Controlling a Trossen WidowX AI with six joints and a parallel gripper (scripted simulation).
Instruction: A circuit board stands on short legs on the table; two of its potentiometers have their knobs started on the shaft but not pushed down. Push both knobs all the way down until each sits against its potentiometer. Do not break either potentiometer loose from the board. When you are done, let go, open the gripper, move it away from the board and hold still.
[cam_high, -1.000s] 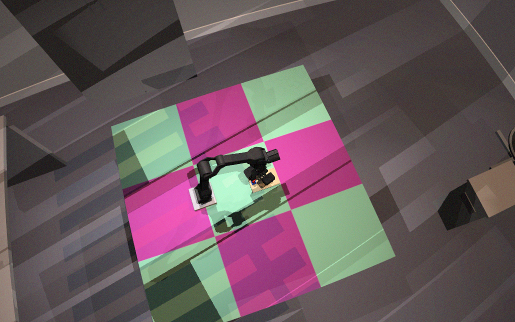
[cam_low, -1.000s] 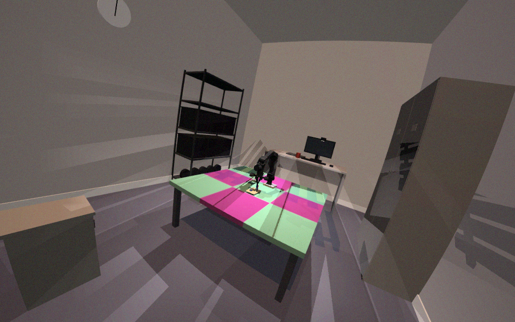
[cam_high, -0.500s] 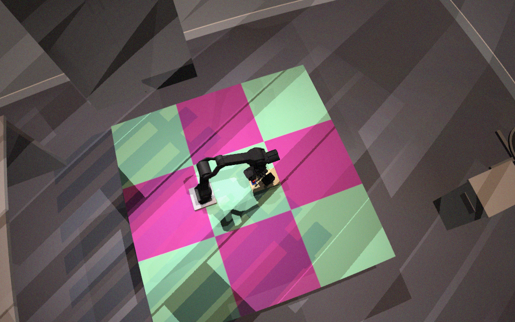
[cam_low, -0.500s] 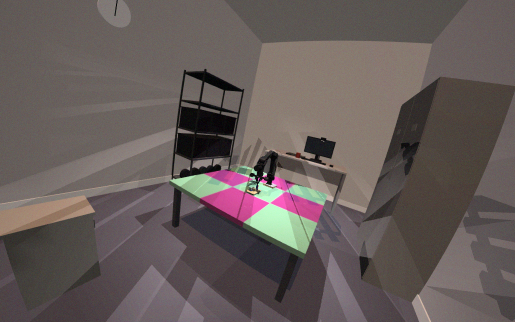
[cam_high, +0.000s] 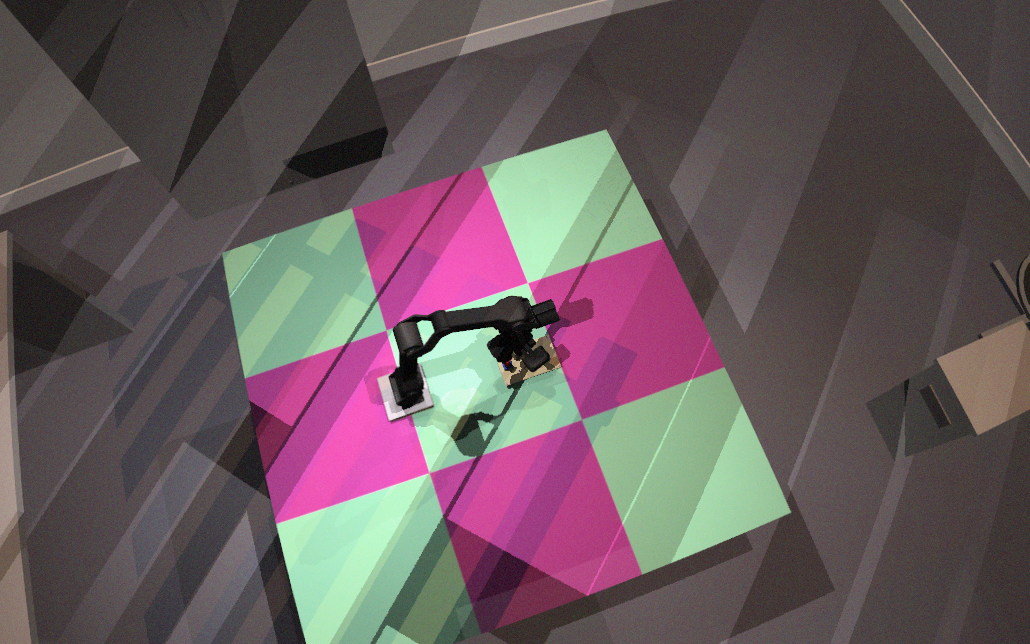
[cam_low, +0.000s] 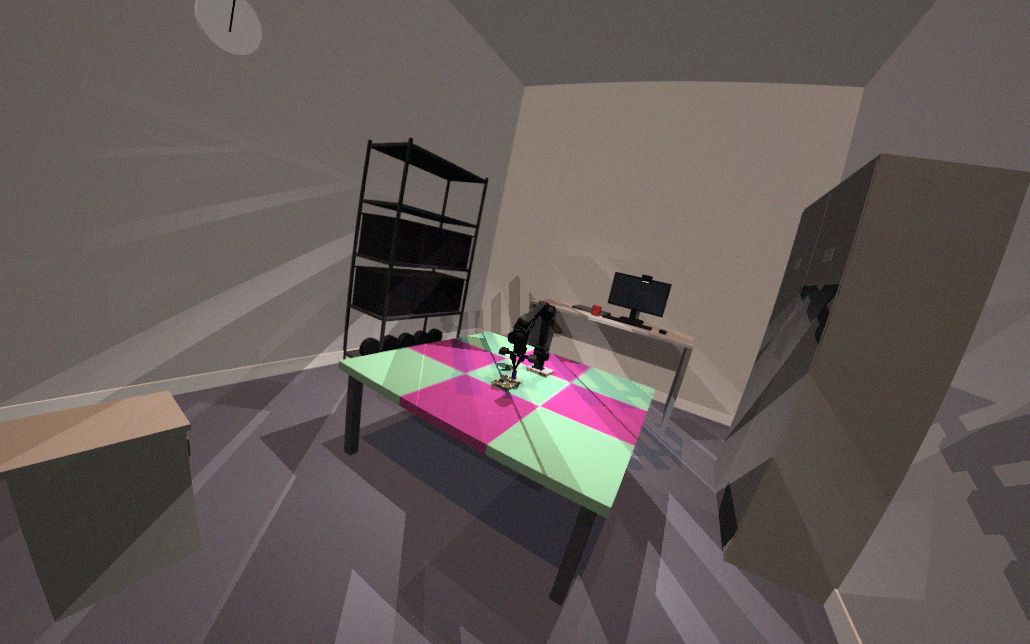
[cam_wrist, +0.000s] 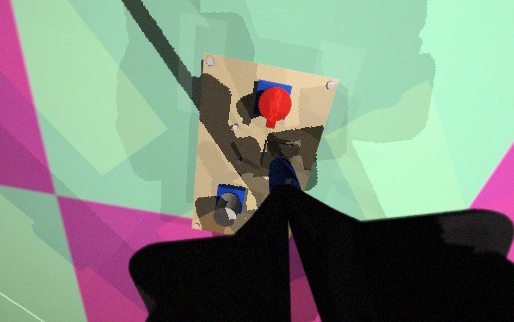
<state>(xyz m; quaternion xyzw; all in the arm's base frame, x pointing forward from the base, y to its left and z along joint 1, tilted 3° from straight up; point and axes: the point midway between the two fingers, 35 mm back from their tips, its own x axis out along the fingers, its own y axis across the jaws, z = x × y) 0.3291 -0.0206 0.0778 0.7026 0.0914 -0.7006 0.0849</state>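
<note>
The tan circuit board (cam_wrist: 215, 167) (cam_high: 527, 375) (cam_low: 499, 384) stands on the table. In the wrist view, a round red knob (cam_wrist: 275, 103) with a small tab covers most of a blue potentiometer (cam_wrist: 272, 84) at the board's upper part. A grey cylindrical knob (cam_wrist: 229, 209) is over a second blue potentiometer (cam_wrist: 238, 191) at lower left, its side visible. How far down either knob sits is unclear. My gripper (cam_wrist: 283, 192) (cam_low: 515, 372) is shut and empty, above the board to the right of the grey knob and below the red one in the wrist view.
A dark blue part (cam_wrist: 283, 174) shows right at my fingertips; contact is unclear. A small pale pin (cam_wrist: 235, 127) and corner screws (cam_wrist: 210, 61) (cam_wrist: 330, 85) are on the board. The arm's white base plate (cam_high: 391, 410) is left of the board in the top view.
</note>
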